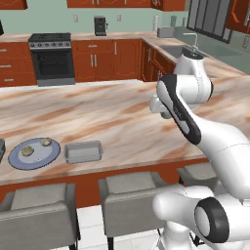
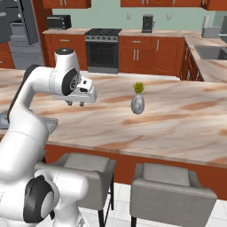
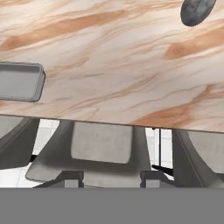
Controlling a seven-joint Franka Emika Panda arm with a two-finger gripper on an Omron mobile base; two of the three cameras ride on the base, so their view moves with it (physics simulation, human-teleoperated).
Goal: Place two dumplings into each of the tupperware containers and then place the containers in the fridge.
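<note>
Two tan dumplings (image 1: 27, 151) (image 1: 46, 142) lie on a round blue-grey plate (image 1: 17, 161) near the counter's front left. Just right of the plate sits an empty grey tupperware container (image 1: 83, 152), which is also at the left edge of the hand view (image 3: 19, 81). A dark grey thing (image 1: 1, 149) is cut off by the left edge; I cannot tell what it is. My gripper (image 2: 75, 104) hovers above the counter's front edge, well to the right of the container. It is open, with nothing between its fingertips (image 3: 72, 179). The grey fridge (image 2: 22, 48) stands at the far back left.
A grey vase with a green sprig (image 2: 138, 103) stands on the counter to the right of the hand. Grey stools (image 1: 128, 195) line the counter's front edge. A black stove (image 1: 51, 58), a coffee machine (image 1: 100, 25) and a sink (image 1: 180, 49) are along the far walls.
</note>
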